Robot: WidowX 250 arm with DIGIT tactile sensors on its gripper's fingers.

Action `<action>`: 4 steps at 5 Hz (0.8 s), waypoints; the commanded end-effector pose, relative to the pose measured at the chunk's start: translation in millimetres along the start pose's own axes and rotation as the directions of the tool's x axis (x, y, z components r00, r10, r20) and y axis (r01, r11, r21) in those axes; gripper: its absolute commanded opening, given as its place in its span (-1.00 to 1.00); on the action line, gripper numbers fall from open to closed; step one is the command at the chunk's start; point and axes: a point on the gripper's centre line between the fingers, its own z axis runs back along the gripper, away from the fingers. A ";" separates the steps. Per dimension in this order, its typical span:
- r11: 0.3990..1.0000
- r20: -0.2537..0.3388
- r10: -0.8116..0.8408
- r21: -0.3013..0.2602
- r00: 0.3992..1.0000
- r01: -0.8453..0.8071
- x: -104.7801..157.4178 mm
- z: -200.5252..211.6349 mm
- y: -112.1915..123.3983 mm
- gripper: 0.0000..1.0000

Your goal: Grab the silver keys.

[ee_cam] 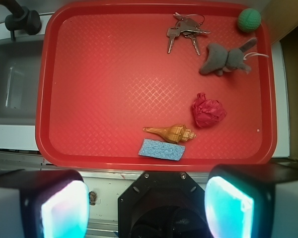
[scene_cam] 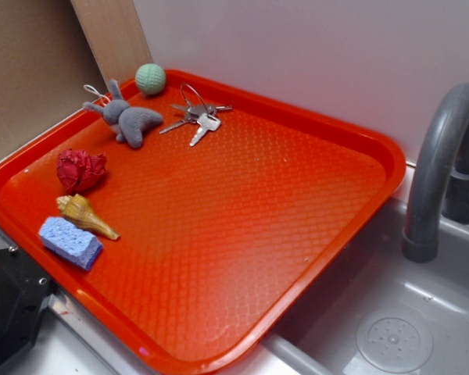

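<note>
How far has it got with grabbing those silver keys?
Nothing looks done yet. The bunch of thin silver metal keys lies untouched on the red plastic tray, beside the grey plush toy. The tool is open, empty and far off. Reaching, closing and lifting remain.

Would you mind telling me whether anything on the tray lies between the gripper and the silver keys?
Nothing visible blocks them. The open gripper sits off the near tray edge; the silver keys lie at the far edge. The seashell and blue sponge lie low near the gripper's edge.
</note>
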 end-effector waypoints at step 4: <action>0.811 0.261 0.580 -0.092 0.772 -0.578 84.7 -83.9 46.9 1.00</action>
